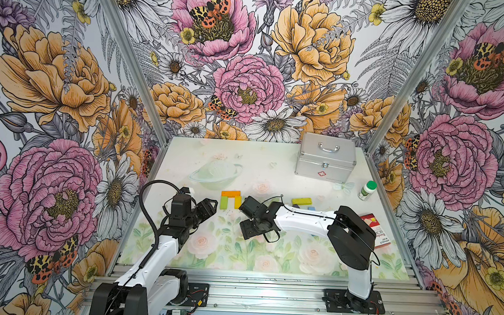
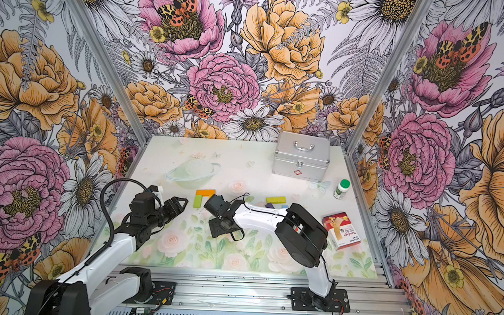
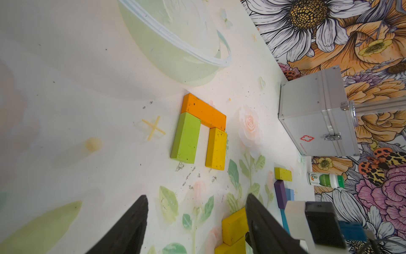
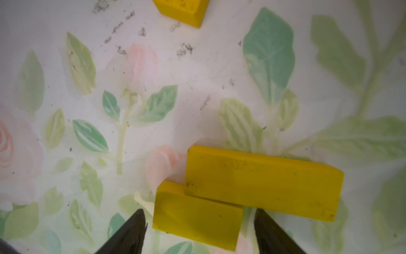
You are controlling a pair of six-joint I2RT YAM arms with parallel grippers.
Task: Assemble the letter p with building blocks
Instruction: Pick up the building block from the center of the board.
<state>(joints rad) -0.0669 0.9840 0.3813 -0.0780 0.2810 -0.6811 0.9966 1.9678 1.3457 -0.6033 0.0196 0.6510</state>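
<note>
Metal case latched — left claw spread empty, right claw spread astride yellow block.

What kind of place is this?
Most likely a lab robot booth, not a home: a left arm and right arm bolted to an aluminium rail, flower-print panels in metal framing, and staged props like the first-aid case.

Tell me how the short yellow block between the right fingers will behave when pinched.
The short yellow block looks rigid with flat faces, so it likely won't roll or bend. The long yellow block touches it and may get dragged.
</note>
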